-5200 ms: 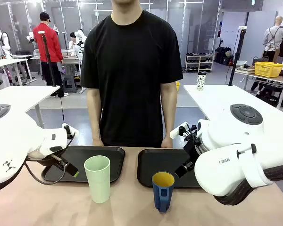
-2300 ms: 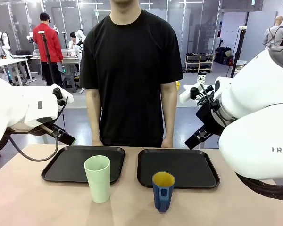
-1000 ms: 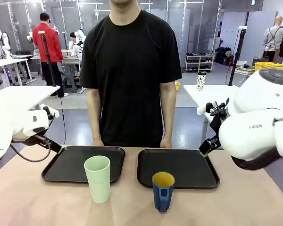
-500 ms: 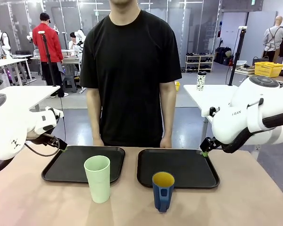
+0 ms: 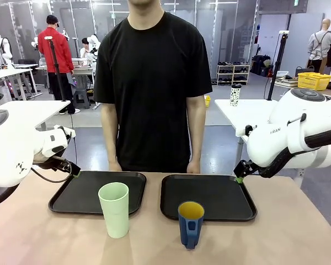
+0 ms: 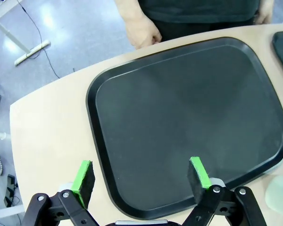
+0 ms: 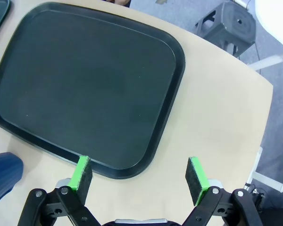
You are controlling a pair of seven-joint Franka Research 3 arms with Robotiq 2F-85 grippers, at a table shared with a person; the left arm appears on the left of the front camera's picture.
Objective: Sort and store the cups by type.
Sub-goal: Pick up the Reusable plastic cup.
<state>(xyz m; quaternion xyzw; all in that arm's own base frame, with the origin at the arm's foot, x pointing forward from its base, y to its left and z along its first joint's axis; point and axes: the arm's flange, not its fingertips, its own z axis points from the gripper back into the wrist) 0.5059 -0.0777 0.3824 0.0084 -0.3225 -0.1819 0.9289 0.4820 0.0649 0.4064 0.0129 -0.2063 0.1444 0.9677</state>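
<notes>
Standing just in front of the left tray (image 5: 77,193) and the right tray (image 5: 220,193), the green tumbler (image 5: 115,210) and the blue mug (image 5: 190,223) are not yet picked up. From the left wrist, the left gripper (image 6: 141,181) is spread wide above its tray, holding nothing. From the right wrist, the right gripper (image 7: 140,181) is spread wide too. Next, I think, each must reach down to a cup.

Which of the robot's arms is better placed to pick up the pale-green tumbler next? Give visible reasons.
Left, probably. The left gripper hangs open by the left tray, nearer the tumbler; the right gripper, also open, is beyond the blue mug.
</notes>
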